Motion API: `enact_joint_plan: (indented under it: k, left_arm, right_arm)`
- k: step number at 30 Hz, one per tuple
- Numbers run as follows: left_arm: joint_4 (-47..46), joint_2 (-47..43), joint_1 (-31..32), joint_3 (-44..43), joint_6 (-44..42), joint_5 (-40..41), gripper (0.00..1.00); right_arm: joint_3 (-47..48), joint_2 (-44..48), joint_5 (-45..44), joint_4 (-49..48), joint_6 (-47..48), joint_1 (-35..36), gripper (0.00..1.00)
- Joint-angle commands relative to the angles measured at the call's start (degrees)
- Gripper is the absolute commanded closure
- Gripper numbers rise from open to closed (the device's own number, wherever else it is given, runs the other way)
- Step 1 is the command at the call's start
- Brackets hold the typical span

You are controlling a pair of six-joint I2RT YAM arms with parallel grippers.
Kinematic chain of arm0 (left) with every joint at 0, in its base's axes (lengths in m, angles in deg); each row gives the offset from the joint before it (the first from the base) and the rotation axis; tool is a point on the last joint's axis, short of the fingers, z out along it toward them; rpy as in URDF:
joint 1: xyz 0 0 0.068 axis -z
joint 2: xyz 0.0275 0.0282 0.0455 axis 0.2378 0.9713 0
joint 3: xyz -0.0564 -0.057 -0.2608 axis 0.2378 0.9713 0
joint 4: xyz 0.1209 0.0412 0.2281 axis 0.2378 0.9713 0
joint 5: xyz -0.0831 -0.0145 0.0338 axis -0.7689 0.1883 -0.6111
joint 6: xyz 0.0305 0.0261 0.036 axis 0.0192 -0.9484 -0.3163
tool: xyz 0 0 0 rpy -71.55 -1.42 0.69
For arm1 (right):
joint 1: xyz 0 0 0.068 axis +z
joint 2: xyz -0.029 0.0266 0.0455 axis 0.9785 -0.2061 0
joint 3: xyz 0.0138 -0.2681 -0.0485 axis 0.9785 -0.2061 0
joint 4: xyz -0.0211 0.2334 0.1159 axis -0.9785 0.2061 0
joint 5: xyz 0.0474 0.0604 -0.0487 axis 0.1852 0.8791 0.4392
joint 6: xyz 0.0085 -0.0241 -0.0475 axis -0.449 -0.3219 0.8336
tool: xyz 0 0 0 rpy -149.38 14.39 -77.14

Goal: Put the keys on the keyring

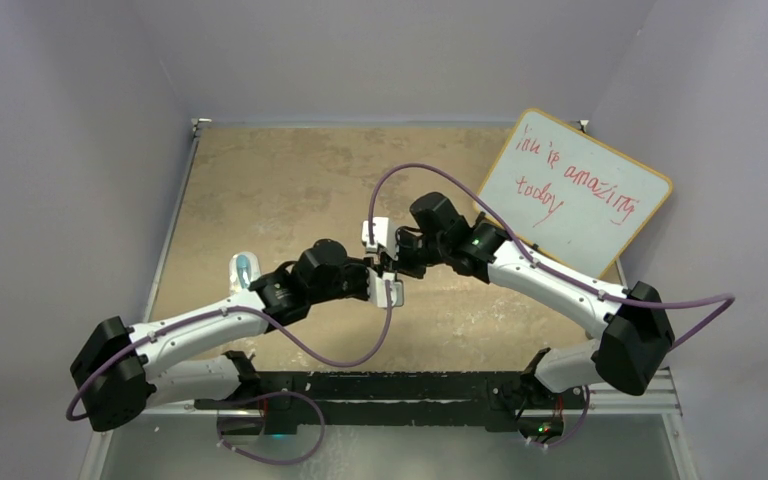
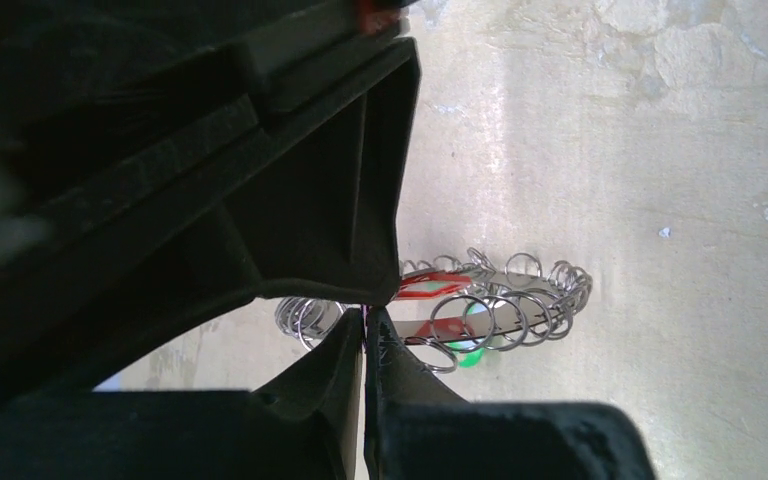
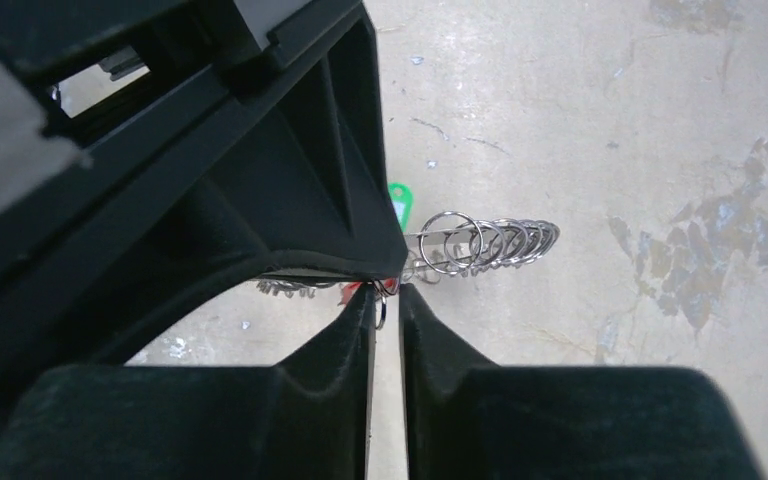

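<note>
The keyring [image 2: 520,300] sits between the two end effectors, over the middle of the tabletop [image 2: 660,150], and we see it nearly edge-on with its fringe of small wire loops fanned along the rim. The red-headed key [image 2: 430,285] lies against the ring's flat band, and the green-headed key [image 2: 472,352] shows just under the fringe. We cannot tell whether either one is threaded on.

The left end effector [image 2: 365,325] is closed tight on the keyring at its rim, with its fingers pressed flat together. The right end effector [image 3: 387,300] meets the ring from the other side. Its fingers stand a narrow slit apart with one small loop in the gap, and we cannot tell whether they are pinching that loop.

From above, both arms reach inward and their tips almost touch. A clear bluish object [image 1: 244,270] lies beside the left arm, and a whiteboard [image 1: 575,195] with red handwriting leans at the far right corner.
</note>
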State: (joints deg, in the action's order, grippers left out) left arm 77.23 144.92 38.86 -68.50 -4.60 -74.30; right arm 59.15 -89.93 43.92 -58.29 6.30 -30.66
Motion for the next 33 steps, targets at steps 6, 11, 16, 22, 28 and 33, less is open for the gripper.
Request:
enact_joint_plan:
  k: [6,11,16,22,28,33]
  left_arm:
    - [-14.8,-5.5,-0.1,7.7,13.0,-0.3,1.00]
    - [-29.5,-8.5,-0.1,14.8,20.4,-0.4,1.00]
    - [-46.1,-10.2,-0.1,22.0,25.5,-1.4,1.00]
    - [-49.8,-9.6,-0.1,23.8,26.1,-2.1,1.00]
    - [-49.3,-9.7,-0.1,24.0,25.5,-1.8,1.00]
    - [-48.5,-9.9,-0.1,24.0,25.0,-2.3,1.00]
  right_arm:
    - [-6.0,6.9,-0.3,-15.7,-8.3,-1.9,0.47]
    - [-11.6,11.4,10.1,-24.6,-14.4,-7.9,0.45]
    - [-14.7,13.1,19.3,-28.0,-16.2,-9.5,0.55]
    - [-13.4,11.5,24.0,-26.1,-16.2,-9.6,0.62]
    - [-12.6,10.2,24.7,-25.1,-16.2,-9.6,0.55]
    - [-10.1,7.5,24.9,-22.3,-15.2,-9.6,0.72]
